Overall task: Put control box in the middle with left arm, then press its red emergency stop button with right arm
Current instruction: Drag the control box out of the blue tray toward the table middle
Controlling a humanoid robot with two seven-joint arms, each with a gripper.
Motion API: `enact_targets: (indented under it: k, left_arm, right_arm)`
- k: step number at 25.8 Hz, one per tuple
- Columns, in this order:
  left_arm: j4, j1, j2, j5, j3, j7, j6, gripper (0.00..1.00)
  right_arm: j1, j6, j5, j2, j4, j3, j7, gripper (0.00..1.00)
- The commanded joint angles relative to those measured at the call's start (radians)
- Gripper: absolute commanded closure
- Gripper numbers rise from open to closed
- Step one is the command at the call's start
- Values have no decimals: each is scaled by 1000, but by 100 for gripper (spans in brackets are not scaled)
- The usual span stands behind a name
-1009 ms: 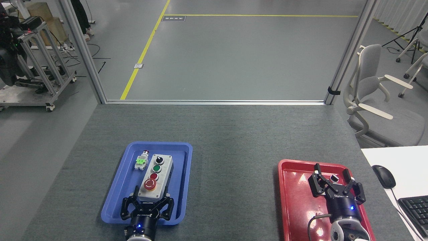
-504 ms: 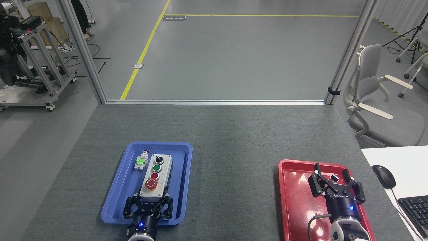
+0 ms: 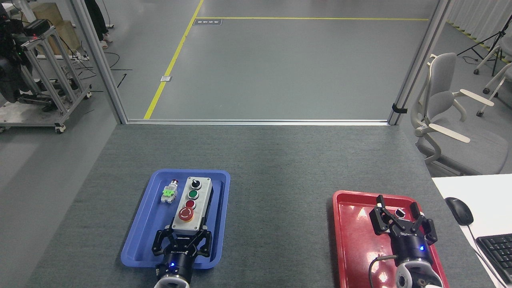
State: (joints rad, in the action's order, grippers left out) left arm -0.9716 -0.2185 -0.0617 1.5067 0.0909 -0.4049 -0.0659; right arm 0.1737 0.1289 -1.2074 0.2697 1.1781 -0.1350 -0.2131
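On the left, inside the blue tray (image 3: 138, 240), the left gripper (image 3: 182, 244) has its fingers closed on the near end of the control box (image 3: 192, 205), which looks slightly raised and sits beside a small green-and-silver part (image 3: 169, 193) (not part of the job). The carrying step seems under way; next the box must clear the tray rim and go right onto the bare grey felt table (image 3: 280, 208). Over the red tray (image 3: 352, 240), the right gripper (image 3: 402, 226) hangs with fingers spread, empty, awaiting the big red emergency stop button (image 3: 186, 214).

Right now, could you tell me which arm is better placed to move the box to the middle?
Left. Its end effector is closed on the box in the blue tray; the right end effector hovers over the red tray.
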Motion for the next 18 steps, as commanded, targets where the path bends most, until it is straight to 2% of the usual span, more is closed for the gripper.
enact_targets:
  k: [1,5,11,16,18]
  left_arm:
    - [-33,8,-35,-2,24,-14,9,90]
    - [-35,18,-67,1,87,-9,-22,91]
    - [-48,21,-69,-20,280,6,-132,92]
    - [-44,19,-72,-72,369,6,-213,95]
    - [-42,18,-72,-108,402,9,-276,96]
  right_arm:
    - [1,-2,3,0,0,0,5,1]
    - [0,0,3,0,0,0,3,1]
    - [0,-2,3,2,3,0,0,1]
    - [0,-8,3,8,2,-2,5,1]
    - [-2,-9,3,9,2,-2,6,1]
